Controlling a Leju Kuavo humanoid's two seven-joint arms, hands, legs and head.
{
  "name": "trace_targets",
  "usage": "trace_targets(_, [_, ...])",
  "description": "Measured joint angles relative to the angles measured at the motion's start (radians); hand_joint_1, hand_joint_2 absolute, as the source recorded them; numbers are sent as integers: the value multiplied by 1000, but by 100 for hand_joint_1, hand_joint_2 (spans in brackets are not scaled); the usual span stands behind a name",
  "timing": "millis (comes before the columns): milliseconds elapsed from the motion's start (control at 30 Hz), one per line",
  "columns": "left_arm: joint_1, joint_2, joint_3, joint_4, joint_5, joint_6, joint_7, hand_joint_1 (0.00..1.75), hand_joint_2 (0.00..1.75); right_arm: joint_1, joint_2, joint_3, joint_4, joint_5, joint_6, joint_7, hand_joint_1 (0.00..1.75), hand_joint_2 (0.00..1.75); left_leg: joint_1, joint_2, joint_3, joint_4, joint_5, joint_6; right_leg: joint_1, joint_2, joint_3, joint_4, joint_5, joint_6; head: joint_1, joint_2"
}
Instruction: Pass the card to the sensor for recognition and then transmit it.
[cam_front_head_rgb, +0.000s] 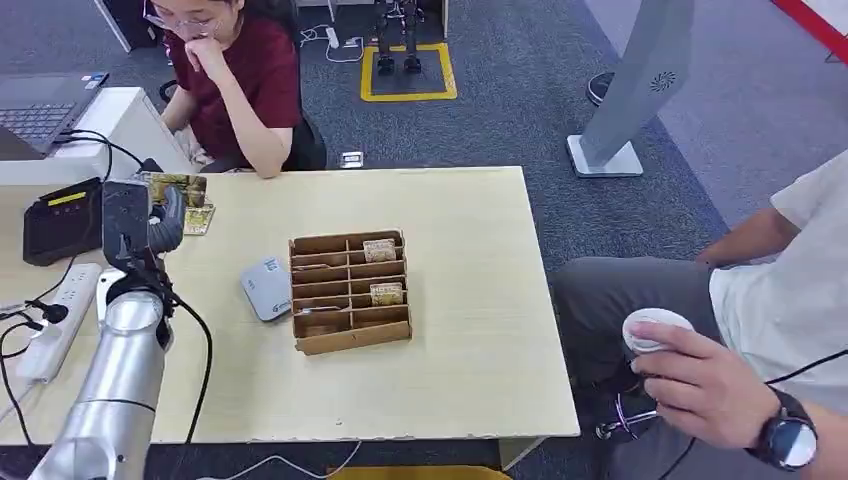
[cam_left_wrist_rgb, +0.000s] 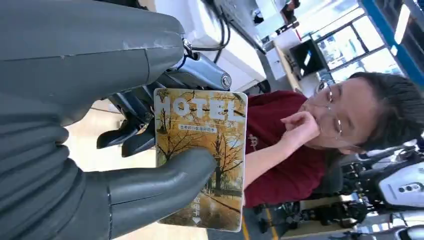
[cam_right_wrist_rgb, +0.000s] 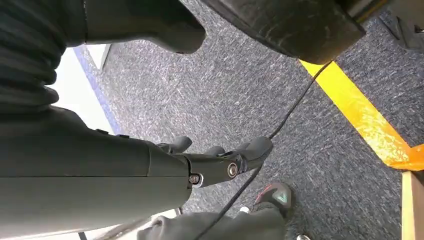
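Left wrist view puts the left hand (cam_left_wrist_rgb: 125, 165) closed on a glossy hotel key card printed with yellow autumn trees (cam_left_wrist_rgb: 200, 160), the thick grey thumb (cam_left_wrist_rgb: 170, 182) pressed across its face and the darker fingers (cam_left_wrist_rgb: 125, 135) behind it. From the head view the same hand (cam_front_head_rgb: 150, 225) is raised over the far left part of the pale wooden bench (cam_front_head_rgb: 470, 350), near a black box-shaped reader with a yellow strip (cam_front_head_rgb: 62, 220) and well apart from the flat grey rounded sensor pad (cam_front_head_rgb: 266, 288), which lies just beside the brown cardboard slotted card organiser (cam_front_head_rgb: 350, 290).

The hold looks like a pinch on a slick flat card, so I judge a twist or slip to be the main risk while the arm swings toward the sensor; a tilted card may not be read. The thumb covers much of the face, which could also block recognition. A low sweep might knock the organiser or catch the white power strip (cam_front_head_rgb: 55, 320) and its cables at the bench edge.

Right wrist view has the right hand (cam_right_wrist_rgb: 220, 157) hanging over grey carpet, fingers open and nearly straight, holding nothing.
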Motion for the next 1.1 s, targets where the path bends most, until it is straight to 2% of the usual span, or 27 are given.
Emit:
trace_targets(133, [-9, -3, -3, -2, -19, 16, -15, 175, 175, 0, 0, 0, 0, 3, 1, 0, 0, 175, 0, 1, 0, 0, 0, 0, 0, 0, -1, 0, 0, 0, 0, 0])
trace_targets(233, [-31, 1, -38, -3, -165, 90, -24, 175, 175, -2, 0, 0, 0, 23, 17, 9, 0, 175, 0, 0, -1, 0, 1, 0, 0, 0, -1, 0, 0, 0, 0, 0])
trace_targets(367, [-107, 19, -140, 20, -453, 207, 39, 175, 175, -14, 1, 0, -2, 46, 31, 13, 0, 175, 0, 0, -1, 0, 1, 0, 0, 0, -1, 0, 1, -1, 0, 0])
trace_targets(400, [-125, 26, -163, 30, -545, 252, 60, 175, 175, -16, 1, 0, -2, 56, 34, 13, 0, 175, 0, 1, -1, 0, 1, 0, 0, 0, -1, 0, 2, -1, 0, 0])
trace_targets(433, [-143, 35, -200, 50, -700, 327, 95, 175, 175, -17, 1, 0, -2, 67, 40, 12, 0, 175, 0, 1, -1, 0, 1, 0, 0, 1, -1, 0, 2, -2, 0, 0])
trace_targets(467, [-162, 47, -229, 68, -810, 368, 119, 175, 175, -18, 1, 0, -2, 76, 44, 11, 0, 175, 0, 1, -1, 0, 1, 0, 0, 1, -1, 0, 2, -2, 0, 0])
trace_targets(533, [-192, 72, -280, 96, -1007, 401, 170, 175, 175, -20, 1, 0, -2, 89, 51, 9, 0, 175, 0, 1, -1, 0, 1, 0, 0, 1, -1, 0, 2, -2, 0, 0])
trace_targets(600, [-213, 87, -306, 122, -1121, 407, 198, 175, 175, -23, 1, 0, -2, 94, 50, 8, 0, 175, 0, 1, -1, 0, 1, -1, 0, 1, -1, 0, 2, -2, 0, 0])
trace_targets(700, [-227, 103, -319, 149, -1172, 408, 219, 175, 175, -27, 1, 0, -2, 94, 48, 4, 0, 175, 0, 2, -1, 0, 1, -1, 0, 2, -2, 1, 2, -2, 0, 0])
trace_targets(833, [-236, 118, -325, 180, -1175, 408, 218, 175, 175, -26, 1, 0, -2, 94, 47, 3, 0, 175, 0, 2, -1, 0, 1, -1, 0, 2, -2, 1, 2, -2, 0, 0])
trace_targets(1100, [-228, 117, -325, 210, -1102, 409, 149, 175, 175, -10, -5, 0, -2, 100, 35, -22, 0, 175, 0, 2, -2, 0, 1, -1, 0, 2, -2, 1, 2, -2, 0, 0])
